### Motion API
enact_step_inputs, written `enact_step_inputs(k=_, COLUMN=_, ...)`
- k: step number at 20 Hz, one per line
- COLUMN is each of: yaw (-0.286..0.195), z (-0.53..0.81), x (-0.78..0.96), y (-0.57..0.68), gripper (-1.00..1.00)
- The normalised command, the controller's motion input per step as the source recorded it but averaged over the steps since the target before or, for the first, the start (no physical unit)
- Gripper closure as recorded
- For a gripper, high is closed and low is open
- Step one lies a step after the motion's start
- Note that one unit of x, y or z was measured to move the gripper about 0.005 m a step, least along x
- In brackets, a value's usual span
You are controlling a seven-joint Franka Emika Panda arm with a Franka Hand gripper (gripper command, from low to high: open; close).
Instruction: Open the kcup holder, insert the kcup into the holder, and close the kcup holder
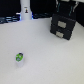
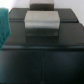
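The kcup holder (image 1: pixel 63 27) is a black box with two stacked front panels and grey handles, standing at the back of the exterior view's right. Both panels look closed. My gripper (image 1: pixel 67 10) is a dark, blurred shape right above the holder's top, and its jaws cannot be made out there. The wrist view is filled by the holder's black surface (image 2: pixel 45 57) with one grey handle (image 2: pixel 42 21) close up; a teal finger pad shows at the left edge. The kcup (image 1: pixel 20 58), a small white pod with a green and blue top, sits alone on the white table at the front of the exterior view's left, far from the gripper.
A tall white bottle-like object (image 1: pixel 25 10) stands at the back of the exterior view's left, against a dark backdrop. The white table (image 1: pixel 47 62) stretches between kcup and holder. A teal shape (image 2: pixel 4 25) shows at the wrist view's edge.
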Motion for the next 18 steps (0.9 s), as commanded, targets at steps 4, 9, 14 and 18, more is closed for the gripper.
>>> enact_step_inputs(k=4, yaw=-0.050, z=-0.41, x=-0.07, y=0.27, gripper=-1.00)
enact_step_inputs(k=9, yaw=-0.033, z=-0.41, x=-0.18, y=0.26, gripper=-1.00)
enact_step_inputs(k=14, yaw=-0.015, z=-0.39, x=-0.30, y=0.14, gripper=-1.00)
enact_step_inputs(k=18, yaw=-0.007, z=-0.38, x=-0.29, y=0.02, gripper=-1.00)
